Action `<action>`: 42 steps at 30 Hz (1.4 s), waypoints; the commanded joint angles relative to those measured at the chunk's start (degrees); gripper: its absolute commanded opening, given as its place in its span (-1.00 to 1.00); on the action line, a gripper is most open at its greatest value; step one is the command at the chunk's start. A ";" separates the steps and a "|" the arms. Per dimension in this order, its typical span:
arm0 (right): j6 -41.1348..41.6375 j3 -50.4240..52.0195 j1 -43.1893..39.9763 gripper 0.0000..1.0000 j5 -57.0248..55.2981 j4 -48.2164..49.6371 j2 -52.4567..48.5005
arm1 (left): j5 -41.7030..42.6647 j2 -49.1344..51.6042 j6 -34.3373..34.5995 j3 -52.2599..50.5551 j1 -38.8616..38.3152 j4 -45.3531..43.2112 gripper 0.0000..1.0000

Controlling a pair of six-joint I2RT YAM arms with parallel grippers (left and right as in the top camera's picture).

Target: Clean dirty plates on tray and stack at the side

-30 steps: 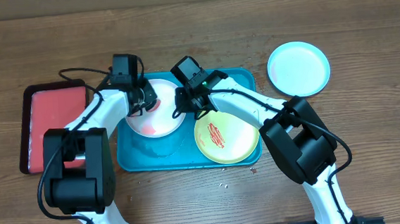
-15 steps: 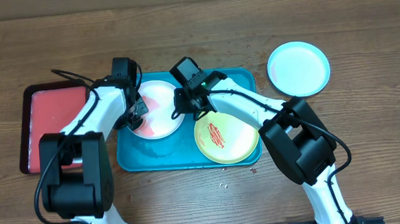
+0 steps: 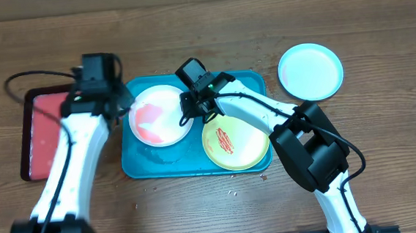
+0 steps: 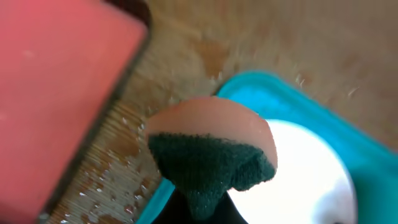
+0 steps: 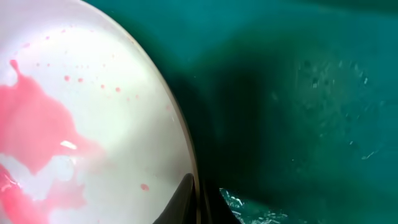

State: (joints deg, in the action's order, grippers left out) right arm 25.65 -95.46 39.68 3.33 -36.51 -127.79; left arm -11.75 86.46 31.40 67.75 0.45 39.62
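Note:
The white plate (image 3: pixel 160 114) with pink smears lies at the left of the turquoise tray (image 3: pixel 197 165). My right gripper (image 3: pixel 190 107) is shut on its right rim; the right wrist view shows one finger (image 5: pixel 181 198) on top of the plate (image 5: pixel 93 112). My left gripper (image 3: pixel 124 105) is shut on a sponge (image 4: pixel 211 149) with a pink top and dark green pad, held over the tray's left edge (image 4: pixel 261 84). The yellow-green plate (image 3: pixel 233 140) with a red smear lies at the tray's right. The light blue plate (image 3: pixel 310 71) sits on the table to the right of the tray.
A smaller red tray (image 3: pixel 47 131) with a dark rim lies left of the turquoise tray and shows in the left wrist view (image 4: pixel 56 81). Water drops wet the wooden table (image 4: pixel 118 168) between the trays. Small crumbs lie near the tray's front edge (image 3: pixel 234 192).
My left gripper has moved left with the sponge, off the white plate to the tray's left edge. The pink smear on the plate is now uncovered. The right gripper has stayed on the rim.

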 commanded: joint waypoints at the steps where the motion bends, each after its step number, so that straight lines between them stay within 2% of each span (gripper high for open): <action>1: -6.34 -3.69 -0.24 -0.93 -4.02 -0.02 4.79 | -0.42 -3.04 0.35 0.04 5.88 0.15 -0.91; 6: -16.26 -6.29 1.05 -0.92 -12.59 -2.08 8.79 | -0.11 -3.21 0.35 0.00 15.13 1.64 -0.92; 11: -24.13 -6.43 5.46 -0.93 -34.10 -1.70 11.89 | -0.13 -3.21 0.35 -0.09 22.91 3.06 -0.92; 14: -33.73 -6.43 8.94 -0.92 -45.57 0.17 12.17 | 1.22 -3.21 0.37 -0.09 26.08 3.10 -0.91; 20: -48.52 -6.40 14.43 -0.92 -59.28 5.49 12.17 | 2.82 -3.21 0.55 -0.09 28.48 3.10 -0.91; 27: -61.40 -6.40 17.75 -0.92 -67.43 12.28 12.17 | 2.82 -3.21 0.57 -0.09 28.46 3.06 -0.92; 31: -64.76 -6.40 18.12 -0.92 -70.53 15.61 12.17 | 2.84 -3.21 0.57 -0.09 28.46 3.06 -0.92; 42: -62.10 -6.40 16.79 -0.93 -70.79 14.78 12.17 | 2.82 -3.21 0.57 -0.09 28.46 3.17 -0.91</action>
State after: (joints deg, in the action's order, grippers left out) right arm -37.69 -100.60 57.39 -65.65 -21.63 -117.16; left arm -9.21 83.85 31.42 67.72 28.77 42.68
